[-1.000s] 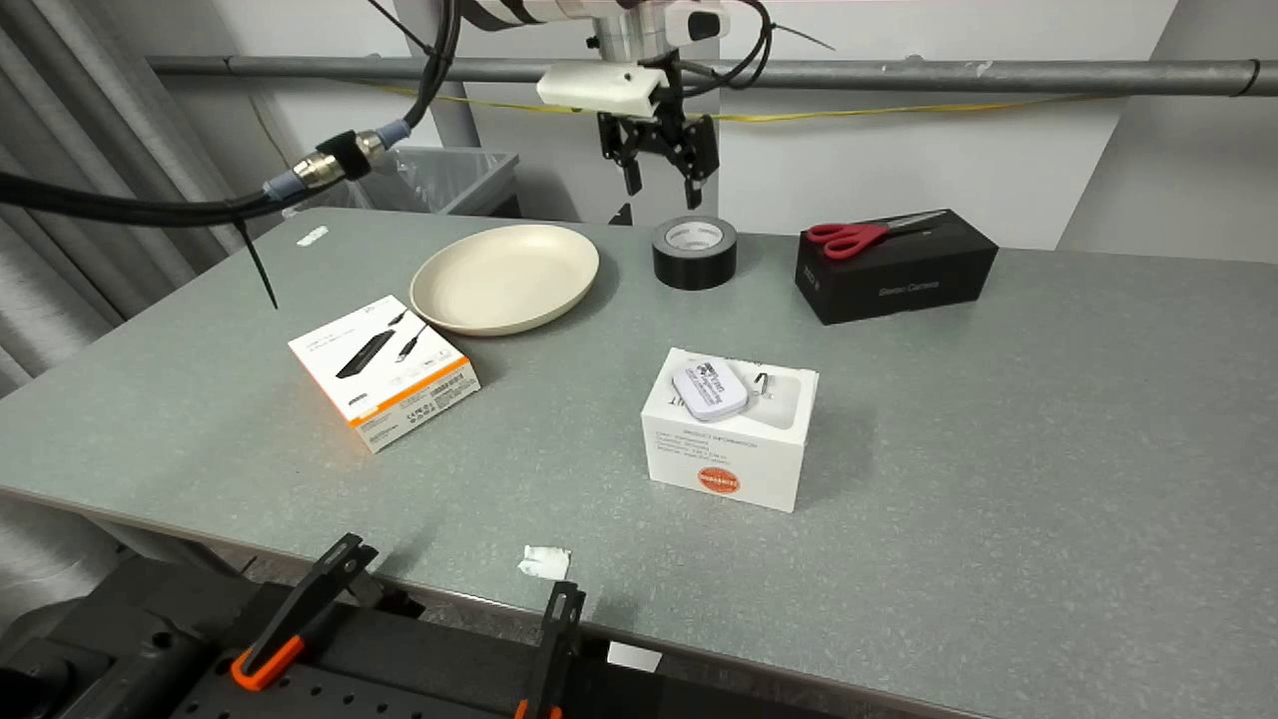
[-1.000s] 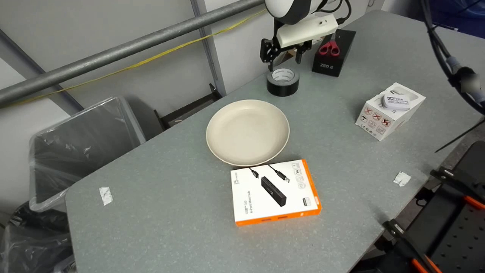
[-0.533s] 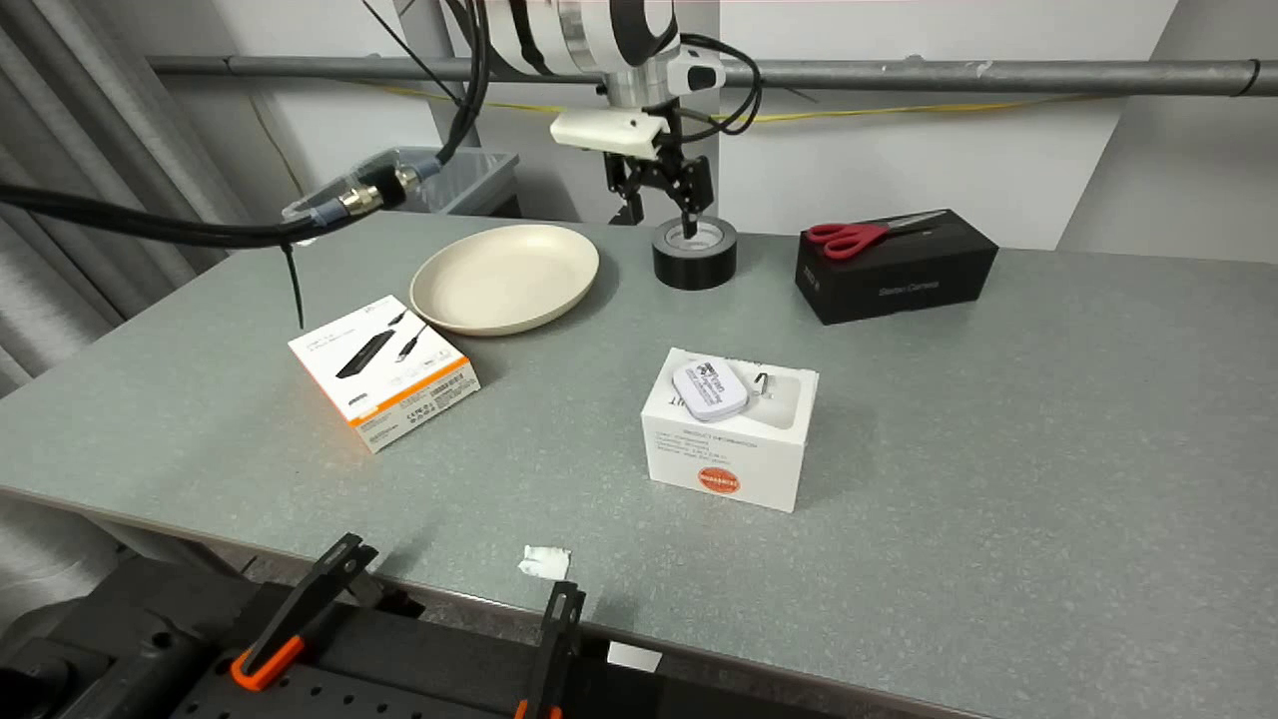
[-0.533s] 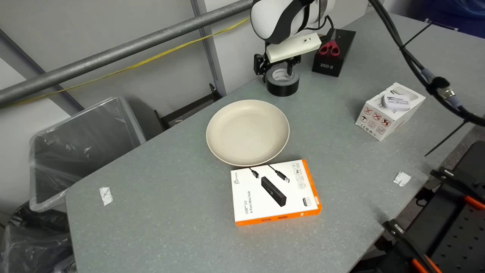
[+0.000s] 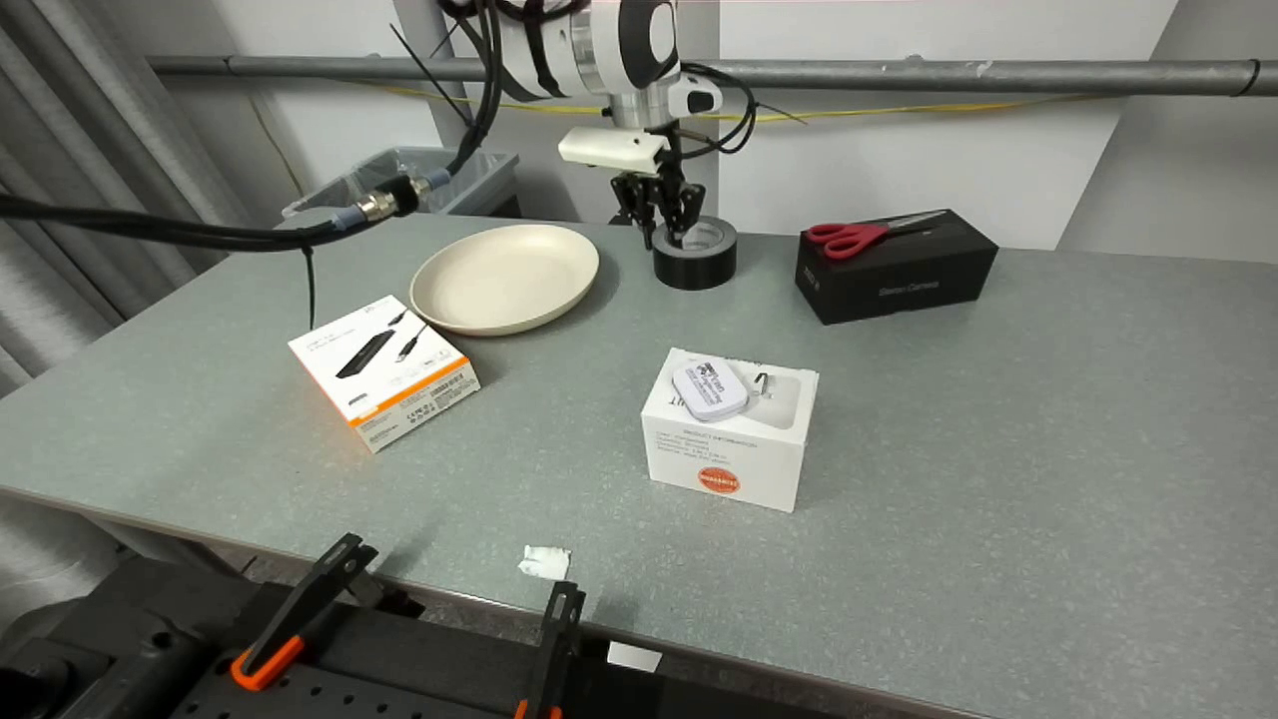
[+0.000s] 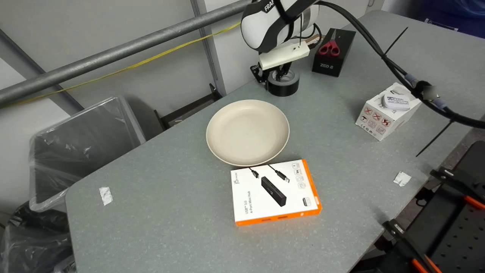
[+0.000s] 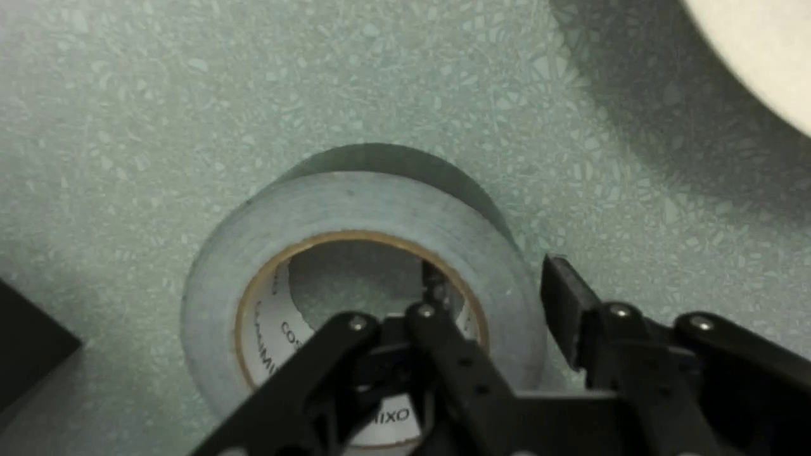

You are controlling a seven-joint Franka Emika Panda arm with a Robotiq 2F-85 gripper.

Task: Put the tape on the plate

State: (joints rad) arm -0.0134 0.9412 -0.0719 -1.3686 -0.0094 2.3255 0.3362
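Against half a second before: the gripper (image 5: 664, 242) sat lower and its fingers had drawn nearer each other, one inside the tape (image 5: 696, 270) ring and one outside, the ring's wall between them. Whether they were clamped on it, I could not tell. The tape had not moved; it lay flat on the table (image 5: 998, 449), between plate (image 6: 248, 132) and black box (image 5: 929, 275), apart from both.

Counts: tape, 1; plate, 1; boxes, 3. The black one bore 1 pair of red scissors (image 5: 847, 240); a white box (image 5: 724, 454) bore 1 tin (image 5: 711, 389); a white-and-orange box (image 6: 250, 193) lay just beside the plate. Clamps (image 5: 315, 597), 2, at the table edge.

Tabletop grey, speckled. Behind ran a metal rail (image 5: 949, 76) and a yellow strap (image 6: 140, 63); a grey curtain (image 5: 60, 130) hung beyond one end.
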